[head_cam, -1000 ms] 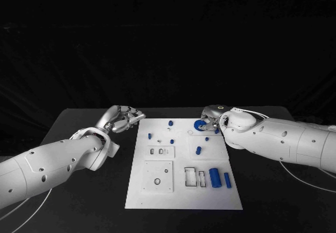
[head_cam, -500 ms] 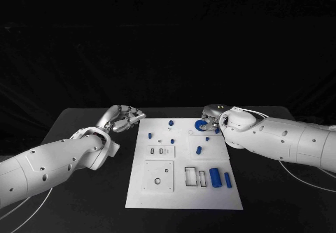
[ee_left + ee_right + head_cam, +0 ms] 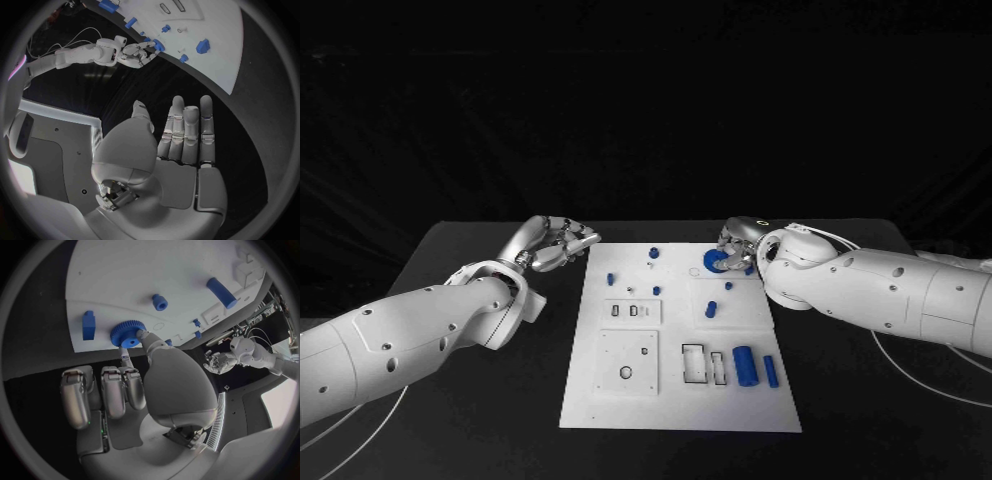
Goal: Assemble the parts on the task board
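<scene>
Blue gear, right robot hand pinching it

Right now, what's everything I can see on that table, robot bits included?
Table: one, black, under everything.
Task board: one, white, middle of table.
Gear: one, blue, board's far right area, at the right hand's fingertips.
Other parts: several, blue, scattered on the board; two cylinders near its right edge.
Left hand: silver, holds nothing, left of the board.
Right hand: silver, touching the gear; a firm hold is unclear.
</scene>
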